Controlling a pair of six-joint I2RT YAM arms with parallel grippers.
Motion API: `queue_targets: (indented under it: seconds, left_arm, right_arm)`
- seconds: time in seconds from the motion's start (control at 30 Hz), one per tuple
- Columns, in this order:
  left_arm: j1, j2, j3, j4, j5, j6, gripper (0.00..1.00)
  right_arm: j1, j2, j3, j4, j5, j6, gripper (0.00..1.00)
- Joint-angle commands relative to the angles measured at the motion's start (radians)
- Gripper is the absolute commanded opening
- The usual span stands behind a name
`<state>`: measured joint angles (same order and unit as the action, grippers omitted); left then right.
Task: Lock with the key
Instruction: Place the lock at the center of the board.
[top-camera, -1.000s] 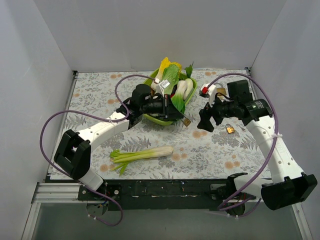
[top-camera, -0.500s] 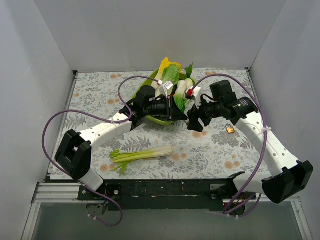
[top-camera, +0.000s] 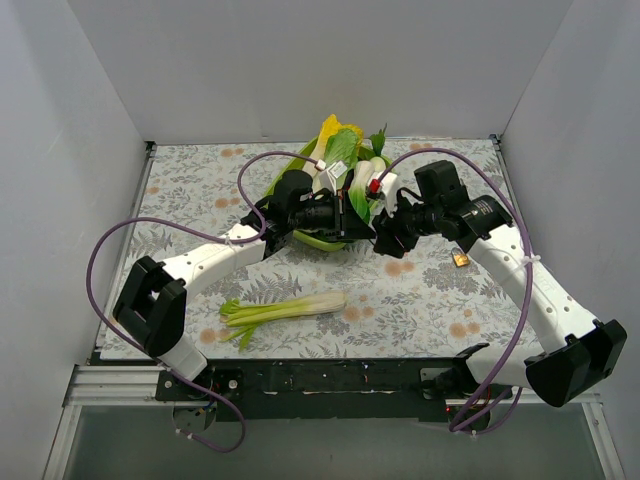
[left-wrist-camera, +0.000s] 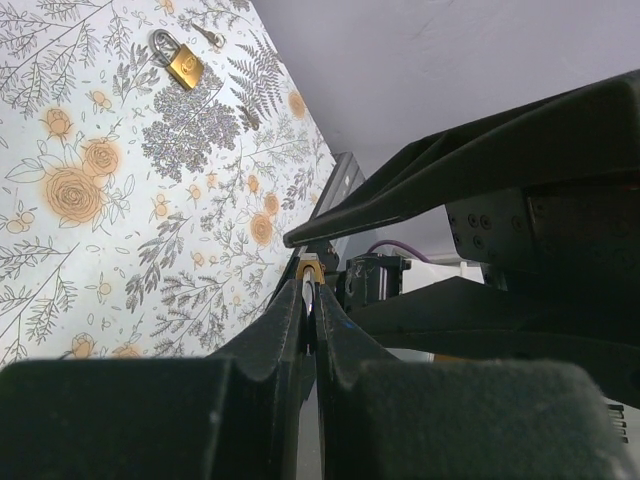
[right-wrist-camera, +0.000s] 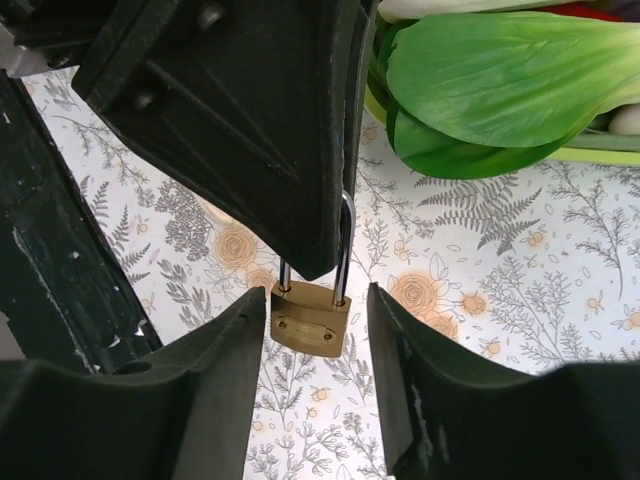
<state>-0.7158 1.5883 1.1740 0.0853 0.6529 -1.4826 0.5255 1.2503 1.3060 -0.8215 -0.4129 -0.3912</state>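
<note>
1. Left gripper (left-wrist-camera: 311, 292) is clenched on the shackle of a brass padlock (right-wrist-camera: 310, 318), so the body hangs free below its fingers, in the air in front of the vegetable bowl (top-camera: 312, 240).
2. Right gripper (right-wrist-camera: 315, 300) has its jaws apart, one on each side of the hanging body with a gap on both sides, so it grasps nothing. It seems placed to steady the body.
3. The right wrist view best shows the shackle and that gap. Whether the shackle is latched cannot be told.
4. From the left wrist, only a sliver of brass and a bit of the shackle show between the shut fingers. That view does reveal a second padlock (left-wrist-camera: 183, 63) lying on the tablecloth (left-wrist-camera: 60, 250), well apart, with what looks like a key (left-wrist-camera: 208, 36) just beside it.
5. From above, the two grippers meet tip to tip and hide the held padlock.
</note>
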Motion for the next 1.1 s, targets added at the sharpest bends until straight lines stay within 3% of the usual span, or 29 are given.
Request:
queue_targets:
  seconds: [0.0,0.13,0.3,0.5,0.63,0.73,0.83,0.87,0.93,0.97,1.07]
  left_arm:
    - [-0.002,-0.014,0.047,0.014,0.01,-0.015,0.0]
    - [-0.002,-0.008,0.047,0.021,0.017,-0.022,0.0]
    - [-0.002,-0.007,0.046,0.031,0.022,-0.036,0.0]
    - [-0.002,-0.019,0.033,0.051,0.033,-0.039,0.0]
    - [-0.002,-0.024,0.026,0.059,0.04,-0.042,0.0]
    - [-0.002,-0.031,0.016,0.073,0.042,-0.042,0.22]
    - [0.006,-0.04,0.009,0.068,0.027,-0.041,0.5]
    - [0.021,-0.044,0.003,0.077,0.033,-0.048,0.66]
    - [0.038,-0.06,-0.01,0.082,0.033,-0.05,0.82]
    - [0.059,-0.068,-0.013,0.082,0.031,-0.041,0.98]
    - [0.084,-0.103,-0.016,0.05,0.008,0.004,0.98]
  right_arm:
    - [0.008,-0.011,0.01,0.033,0.011,0.0,0.56]
    - [0.014,-0.011,0.003,0.032,0.023,-0.005,0.68]
    - [0.016,-0.014,-0.014,0.035,0.031,-0.012,0.61]
    - [0.018,-0.017,-0.025,0.032,0.037,-0.018,0.42]
    - [0.018,-0.023,-0.036,0.03,0.049,-0.011,0.16]
    - [0.018,-0.026,-0.039,0.033,0.065,0.009,0.01]
    - [0.016,-0.037,-0.048,0.036,0.083,0.025,0.01]
    - [0.014,-0.048,-0.059,0.029,0.092,0.029,0.01]
    - [-0.002,-0.061,-0.085,0.022,0.12,0.032,0.01]
    - [-0.022,-0.08,-0.103,0.015,0.123,0.034,0.01]
    - [-0.194,-0.08,-0.175,-0.027,0.074,0.017,0.01]
